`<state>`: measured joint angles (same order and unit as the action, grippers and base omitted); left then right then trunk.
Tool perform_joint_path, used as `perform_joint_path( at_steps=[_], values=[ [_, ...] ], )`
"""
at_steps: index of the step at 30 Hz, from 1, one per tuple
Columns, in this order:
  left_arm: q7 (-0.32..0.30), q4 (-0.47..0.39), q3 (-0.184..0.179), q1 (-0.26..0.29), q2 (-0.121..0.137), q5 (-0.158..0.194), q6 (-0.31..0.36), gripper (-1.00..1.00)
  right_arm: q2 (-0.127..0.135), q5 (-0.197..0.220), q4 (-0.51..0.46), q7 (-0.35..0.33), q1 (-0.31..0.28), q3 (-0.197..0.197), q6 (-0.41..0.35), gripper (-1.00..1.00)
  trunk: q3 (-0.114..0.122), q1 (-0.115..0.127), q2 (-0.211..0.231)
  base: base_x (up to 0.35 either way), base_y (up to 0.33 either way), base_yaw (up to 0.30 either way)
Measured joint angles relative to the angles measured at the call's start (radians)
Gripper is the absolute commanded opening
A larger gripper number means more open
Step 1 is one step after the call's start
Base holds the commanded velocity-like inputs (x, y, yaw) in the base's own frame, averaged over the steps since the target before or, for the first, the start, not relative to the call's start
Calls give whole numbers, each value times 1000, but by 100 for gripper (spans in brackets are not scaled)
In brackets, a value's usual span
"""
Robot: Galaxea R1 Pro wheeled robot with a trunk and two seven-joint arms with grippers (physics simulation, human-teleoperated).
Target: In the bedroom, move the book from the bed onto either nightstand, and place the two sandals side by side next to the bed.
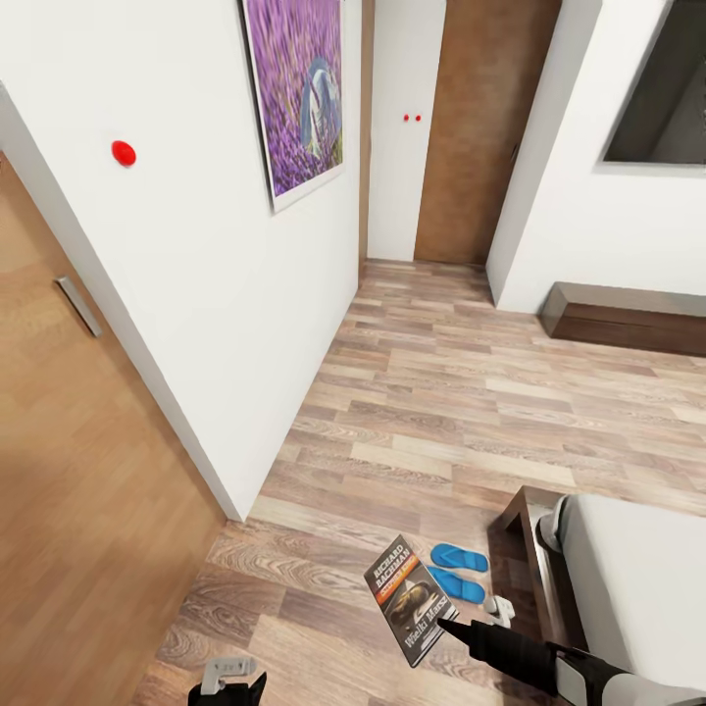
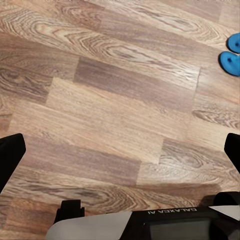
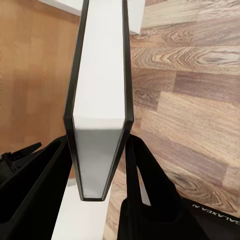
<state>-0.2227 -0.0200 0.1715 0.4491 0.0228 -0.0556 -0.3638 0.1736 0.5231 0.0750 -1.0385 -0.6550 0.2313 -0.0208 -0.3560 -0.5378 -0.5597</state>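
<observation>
My right gripper (image 1: 443,624) is shut on the lower edge of the book (image 1: 410,598), a dark paperback with "RICHARD BACHMAN" in white, held above the floor. In the right wrist view the book (image 3: 100,95) stands edge-on between the black fingers (image 3: 42,192). Two blue sandals (image 1: 458,571) lie side by side on the wood floor, close to the corner of the bed (image 1: 632,579). They also peek in at the edge of the left wrist view as sandals (image 2: 231,54). My left gripper (image 2: 120,155) is open over bare floor, low and left of the book. The nightstand is out of view.
A white wall with a purple painting (image 1: 294,93) juts out on the left, with a wooden door (image 1: 69,412) beside it. A brown door (image 1: 480,127) stands at the far end. A low dark cabinet (image 1: 628,319) runs along the right wall. Open floor lies ahead.
</observation>
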Motion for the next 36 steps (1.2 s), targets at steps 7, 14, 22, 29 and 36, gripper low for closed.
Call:
perform_joint_path(
  at_steps=[7, 14, 22, 29, 36],
  values=[
    [0, -1, 1, 0, 0, 0, 0, 100, 1, 0, 1, 0, 0, 0, 0, -100, 11, 0, 0, 0, 0, 0],
    [0, 0, 1, -1, 0, 0, 0, 100, 1, 0, 1, 0, 0, 0, 0, -100, 23, 0, 0, 0, 0, 0],
    [0, 0, 1, -1, 0, 0, 0, 100, 1, 0, 2, 0, 0, 0, 0, -100, 36, 0, 0, 0, 0, 0],
    [0, 0, 0, -2, 0, 0, 0, 100, 1, 0, 2, 0, 0, 0, 0, -100, 47, 0, 0, 0, 0, 0],
    [0, 0, 1, -2, 0, 0, 0, 100, 1, 0, 2, 0, 0, 0, 0, -100, 59, 0, 0, 0, 0, 0]
  ],
)
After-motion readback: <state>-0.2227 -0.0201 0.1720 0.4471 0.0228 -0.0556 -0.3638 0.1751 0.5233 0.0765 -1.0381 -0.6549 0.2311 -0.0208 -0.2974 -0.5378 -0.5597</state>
